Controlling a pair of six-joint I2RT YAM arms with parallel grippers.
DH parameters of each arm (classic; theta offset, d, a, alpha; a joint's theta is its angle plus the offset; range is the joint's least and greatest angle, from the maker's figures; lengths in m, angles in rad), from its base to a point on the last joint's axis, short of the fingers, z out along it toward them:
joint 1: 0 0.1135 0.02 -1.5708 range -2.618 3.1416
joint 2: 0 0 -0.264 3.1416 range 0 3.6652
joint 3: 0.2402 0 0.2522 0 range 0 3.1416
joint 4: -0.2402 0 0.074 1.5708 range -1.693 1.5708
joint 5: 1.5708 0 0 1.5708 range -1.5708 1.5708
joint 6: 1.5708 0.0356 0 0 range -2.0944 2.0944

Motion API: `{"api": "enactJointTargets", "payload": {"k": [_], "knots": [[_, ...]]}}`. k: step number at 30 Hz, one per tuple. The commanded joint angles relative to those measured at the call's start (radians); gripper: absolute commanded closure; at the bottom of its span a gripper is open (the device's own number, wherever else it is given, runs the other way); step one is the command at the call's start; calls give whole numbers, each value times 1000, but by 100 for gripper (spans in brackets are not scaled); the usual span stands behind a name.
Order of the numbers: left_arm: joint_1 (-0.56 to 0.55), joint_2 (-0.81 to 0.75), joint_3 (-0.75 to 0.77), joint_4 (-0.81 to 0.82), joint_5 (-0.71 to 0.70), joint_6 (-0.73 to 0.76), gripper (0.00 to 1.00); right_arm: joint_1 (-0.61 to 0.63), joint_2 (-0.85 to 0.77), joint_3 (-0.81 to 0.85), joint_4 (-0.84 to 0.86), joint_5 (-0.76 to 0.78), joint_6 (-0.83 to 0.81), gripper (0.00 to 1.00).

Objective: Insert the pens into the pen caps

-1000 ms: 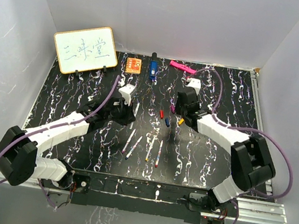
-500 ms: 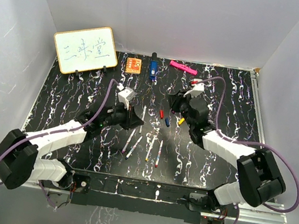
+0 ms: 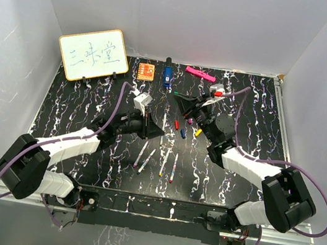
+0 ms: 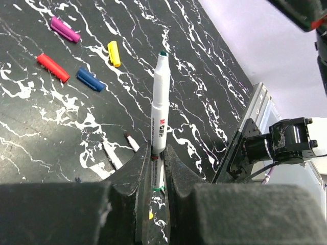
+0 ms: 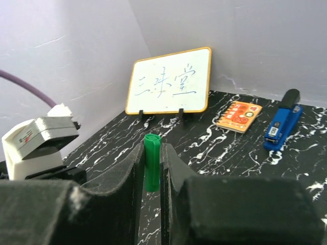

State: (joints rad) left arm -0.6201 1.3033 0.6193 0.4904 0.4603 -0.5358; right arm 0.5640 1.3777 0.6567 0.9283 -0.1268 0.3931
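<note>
Within the last second both arms have swung inward from their own sides of the counter (image 3: 73,98) toward its middle. The left tool (image 4: 156,153) is pressed together on the lower barrel of the green-tipped pen (image 4: 159,115), which stands nearly upright with its tip exposed. The right tool (image 5: 152,150) has rotated up off the surface and pinches the green cap (image 5: 152,168) between its pads, held clear of the counter. In the overhead view pen and cap are near each other above the middle of the counter but apart, so this pair appears aligned for insertion, not yet joined. Four pens (image 3: 163,164) lie toward the near edge at the middle. The red cap (image 4: 52,67), blue cap (image 4: 91,79), yellow cap (image 4: 114,53) and purple cap (image 4: 65,29) lie loose at the centre. The counter is black with white veining. A whiteboard (image 3: 93,54), orange block (image 3: 146,70), stapler (image 3: 167,76) and pink bar (image 3: 200,74) line the far edge. Plain white walls (image 3: 231,20) enclose three sides.
</note>
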Motion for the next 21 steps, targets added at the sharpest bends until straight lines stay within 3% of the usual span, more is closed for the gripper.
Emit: {"api": "enactJointTargets", "payload": {"k": [1, 21], "knots": [[-15, 2, 50, 59, 35, 22, 100, 21, -15, 15, 77, -60, -11, 100], [-20, -19, 38, 156, 24, 0, 100, 86, 11, -17, 147, -35, -8, 100]]}}
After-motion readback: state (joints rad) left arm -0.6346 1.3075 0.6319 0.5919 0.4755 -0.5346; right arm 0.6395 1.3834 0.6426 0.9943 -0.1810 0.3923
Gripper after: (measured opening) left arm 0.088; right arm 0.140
